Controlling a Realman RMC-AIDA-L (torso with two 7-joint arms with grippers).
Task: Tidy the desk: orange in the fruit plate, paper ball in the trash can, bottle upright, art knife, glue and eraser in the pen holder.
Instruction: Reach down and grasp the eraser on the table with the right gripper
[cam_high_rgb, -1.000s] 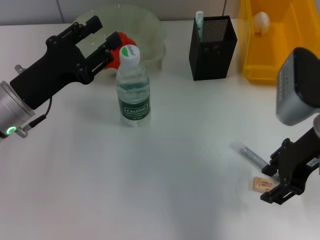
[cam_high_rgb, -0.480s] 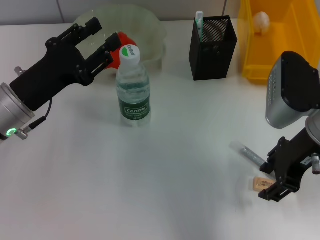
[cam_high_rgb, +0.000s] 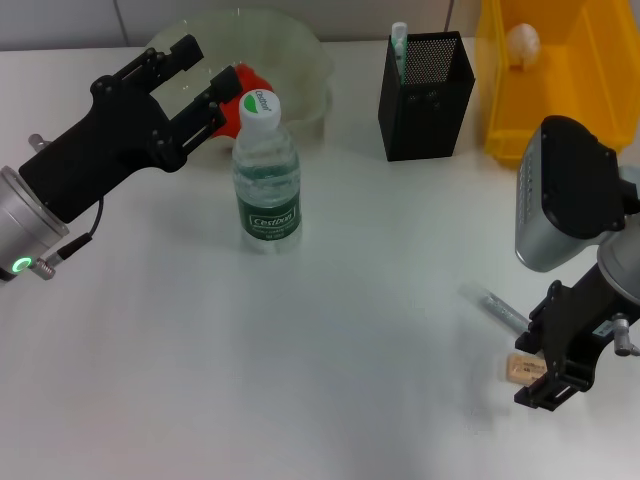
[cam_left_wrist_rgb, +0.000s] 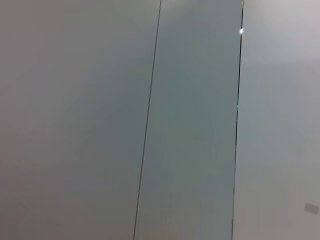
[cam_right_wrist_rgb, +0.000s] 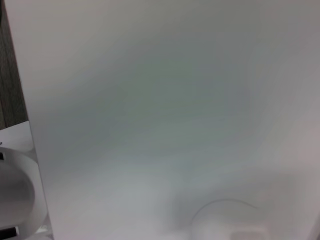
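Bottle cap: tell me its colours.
The bottle cap is white with a green patch, clearest in the head view.

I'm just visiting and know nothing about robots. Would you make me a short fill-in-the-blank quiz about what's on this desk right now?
1. The water bottle with the white cap is standing ____ on the desk.
2. The orange lies inside the clear fruit ____.
3. The paper ball sits in the ____-coloured bin.
4. The right gripper is down at the small eraser, while the left gripper is beside the ____.

Missing words: upright; plate; yellow; bottle
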